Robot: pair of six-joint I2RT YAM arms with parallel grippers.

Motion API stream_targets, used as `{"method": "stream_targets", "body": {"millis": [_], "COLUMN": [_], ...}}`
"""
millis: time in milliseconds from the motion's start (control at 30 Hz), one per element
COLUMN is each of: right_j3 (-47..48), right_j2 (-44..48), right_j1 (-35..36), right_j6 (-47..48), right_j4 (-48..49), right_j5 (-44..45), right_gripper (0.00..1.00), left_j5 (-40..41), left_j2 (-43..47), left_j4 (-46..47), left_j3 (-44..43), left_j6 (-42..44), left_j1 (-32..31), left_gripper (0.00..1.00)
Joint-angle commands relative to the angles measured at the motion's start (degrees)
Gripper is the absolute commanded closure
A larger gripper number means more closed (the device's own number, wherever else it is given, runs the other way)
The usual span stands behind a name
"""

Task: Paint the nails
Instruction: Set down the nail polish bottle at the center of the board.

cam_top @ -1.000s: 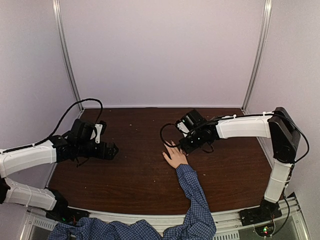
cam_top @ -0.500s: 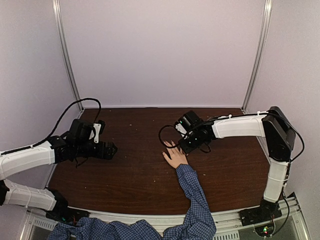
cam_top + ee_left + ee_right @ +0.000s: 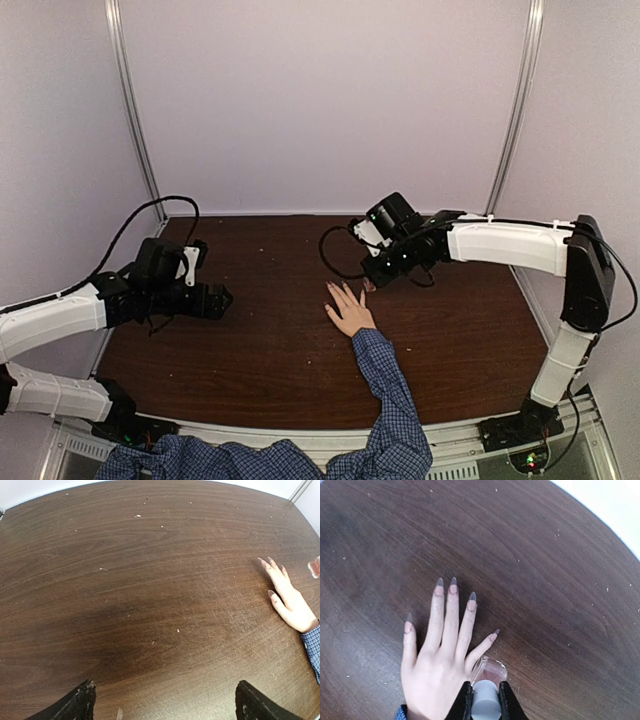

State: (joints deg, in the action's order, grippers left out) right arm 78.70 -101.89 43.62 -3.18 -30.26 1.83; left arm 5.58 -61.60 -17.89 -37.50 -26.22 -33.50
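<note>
A light-skinned hand (image 3: 352,314) in a blue checked sleeve (image 3: 385,385) lies flat on the dark wooden table (image 3: 260,350), fingers spread. The nails (image 3: 453,581) are long and pointed, pinkish with grey tips; they also show in the left wrist view as nails (image 3: 270,561). My right gripper (image 3: 486,698) is shut on the white cap (image 3: 485,705) of a small nail-polish bottle (image 3: 491,670), right beside the little finger. From above, the right gripper (image 3: 376,276) hangs just behind the hand. My left gripper (image 3: 165,702) stands open and holds nothing, far left of the hand, at left gripper (image 3: 225,297).
Pale walls and metal corner posts (image 3: 510,110) close in the table on three sides. Black cables (image 3: 335,262) loop off both wrists. Small crumbs (image 3: 137,516) dot the wood. The person's sleeve crosses the near table edge between the arm bases.
The right gripper's jaws have closed on the bottle's cap, and the right arm has drawn up and back from over the hand. The left arm has not moved.
</note>
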Motion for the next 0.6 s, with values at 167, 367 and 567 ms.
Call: {"method": "stream_targets", "body": {"millis": [167, 367, 567], "right_j3": [2.25, 3.12, 3.53], "right_j2": [4.21, 0.85, -4.33], "right_j1": [8.82, 15.0, 18.86], "right_j6": [7.62, 12.03, 12.54], "right_j4": [1.05, 1.26, 2.86], "right_j5": [-10.87, -13.04, -14.36], "right_gripper": [0.89, 0.86, 0.87], "left_j5": [1.5, 1.45, 0.96], "left_j2": [6.2, 9.74, 12.14], "left_j4": [-4.4, -5.46, -5.37], "left_j3": [-1.34, -0.1, 1.07], "left_j6": [-2.0, -3.78, -4.49], "left_j1": [-0.34, -0.34, -0.34], "left_gripper": [0.02, 0.02, 0.02]}}
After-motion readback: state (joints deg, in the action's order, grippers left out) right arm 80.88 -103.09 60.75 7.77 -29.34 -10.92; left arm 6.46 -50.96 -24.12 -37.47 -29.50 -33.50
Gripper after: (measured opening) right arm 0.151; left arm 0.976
